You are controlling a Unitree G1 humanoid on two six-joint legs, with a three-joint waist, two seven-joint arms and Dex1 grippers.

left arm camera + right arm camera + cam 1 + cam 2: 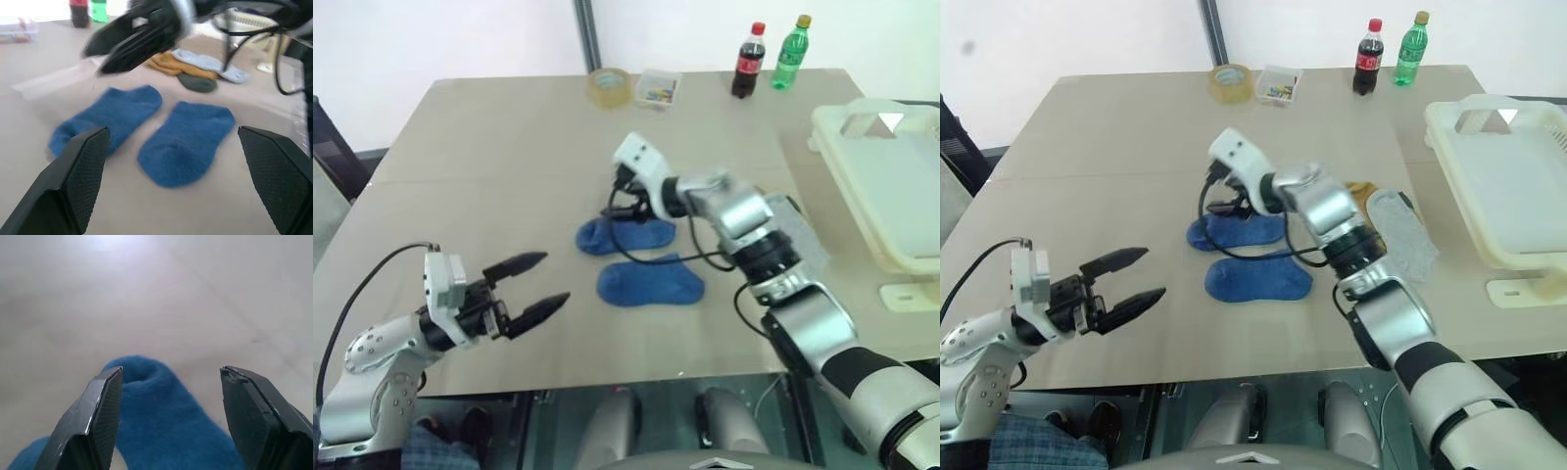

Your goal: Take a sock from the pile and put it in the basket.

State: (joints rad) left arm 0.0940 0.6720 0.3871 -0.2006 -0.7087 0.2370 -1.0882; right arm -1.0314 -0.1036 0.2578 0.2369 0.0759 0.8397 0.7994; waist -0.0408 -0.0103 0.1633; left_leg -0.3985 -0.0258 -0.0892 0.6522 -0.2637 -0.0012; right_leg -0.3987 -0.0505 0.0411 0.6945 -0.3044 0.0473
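A: So, where's the sock point(1234, 232)?

B: Flat on the table point(1116, 147), well left of the basket point(1518, 186), under the right gripper point(168, 396), fingers apart, empty. Left gripper point(1131, 279) gapes too.

A: Advice?

B: Drop straight, pinch one sock only, then carry it over the rim.

A: Labels?

B: Bottles' point(1365, 59) print is unreadable.
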